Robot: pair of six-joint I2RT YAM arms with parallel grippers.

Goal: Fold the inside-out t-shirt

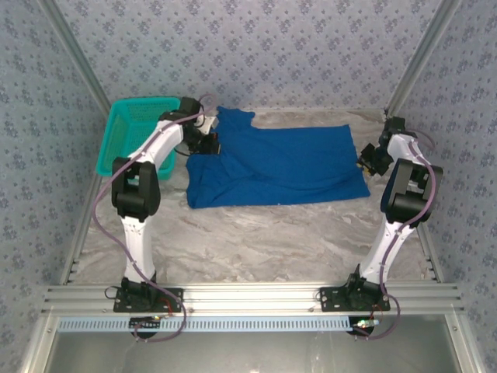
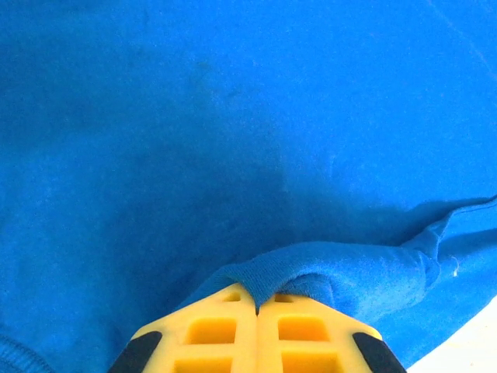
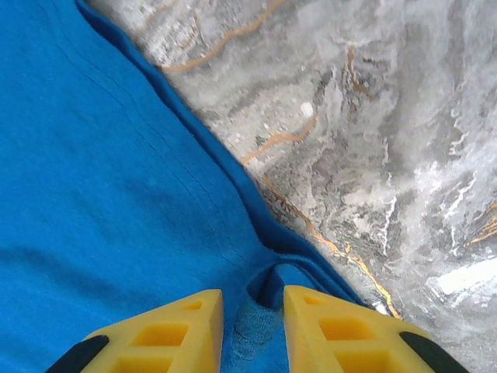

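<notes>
Partly hidden in left jaws: t-shirt (image 2: 233,155)

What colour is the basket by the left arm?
Teal basket, best in the top external view.

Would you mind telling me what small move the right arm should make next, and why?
Probably lift the right gripper straight up off the t-shirt: its jaws stand apart around a ridge of the shirt's edge, while the left gripper pinches a fold shut.
</notes>
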